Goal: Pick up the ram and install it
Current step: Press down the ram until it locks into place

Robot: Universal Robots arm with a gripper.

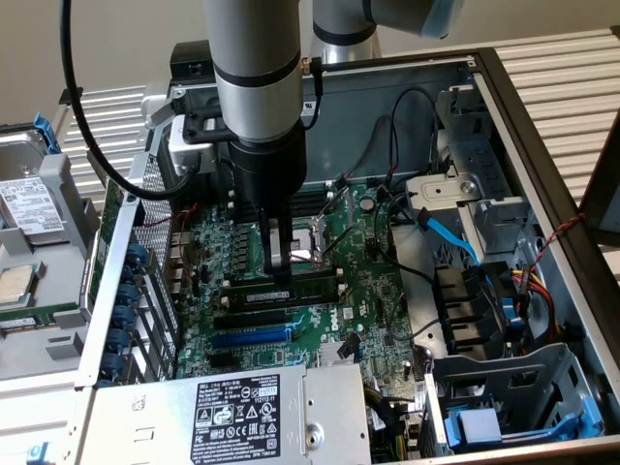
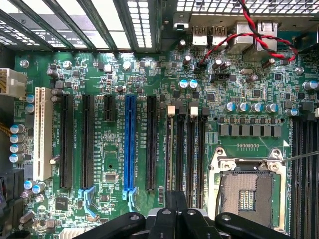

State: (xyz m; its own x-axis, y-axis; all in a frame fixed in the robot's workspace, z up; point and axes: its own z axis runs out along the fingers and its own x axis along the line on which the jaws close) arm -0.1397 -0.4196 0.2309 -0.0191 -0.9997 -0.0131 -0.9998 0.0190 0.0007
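The arm's black tool (image 1: 279, 276) reaches down into the open grey metal computer case (image 1: 542, 126), its narrow fingers clenched together with their tips right at the top edge of the ram (image 1: 291, 287), a long thin green circuit-board stick with a row of black chips. The ram lies along a black memory slot on the green motherboard (image 1: 373, 291), just on the near side of the silver processor socket (image 1: 308, 240); whether it is fully seated cannot be told. Nearer still sit more long black slots and a blue expansion slot (image 1: 252, 335). In the wrist view the tool (image 2: 175, 211) hangs over the black memory slots (image 2: 194, 154), between the blue expansion slot (image 2: 129, 147) and the processor socket (image 2: 247, 191). A grey power supply box (image 1: 232, 417) with a label fills the case's near side, and a blue cable (image 1: 448, 235) runs at the exterior view's right.
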